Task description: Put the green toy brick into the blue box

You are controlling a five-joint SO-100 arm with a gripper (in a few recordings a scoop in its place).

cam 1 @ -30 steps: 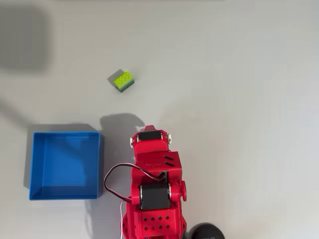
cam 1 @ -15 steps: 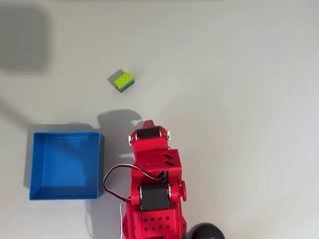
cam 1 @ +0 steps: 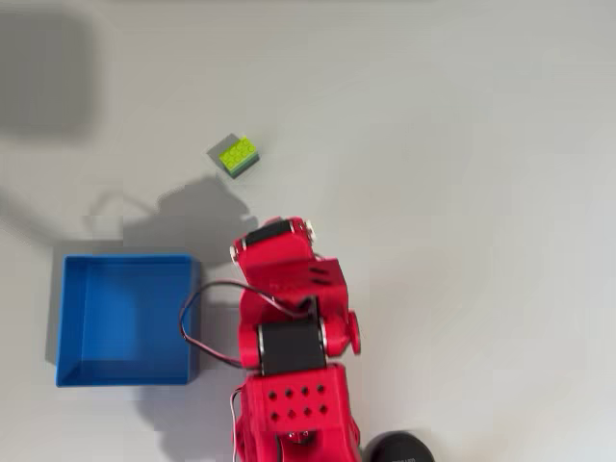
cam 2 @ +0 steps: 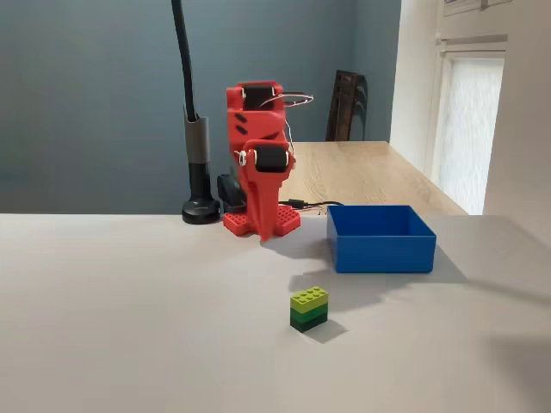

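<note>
On the grey table (cam 1: 462,144), the green toy brick (cam 1: 238,155) sat apart from the blue box (cam 1: 125,320), beyond the folded red arm (cam 1: 289,327); whether its jaws were parted couldn't be told.

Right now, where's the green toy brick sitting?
In the overhead view the green toy brick lies alone on the table, above the blue box and up-left of the red arm. In the fixed view it sits in front of the box, nearer the camera.
</note>
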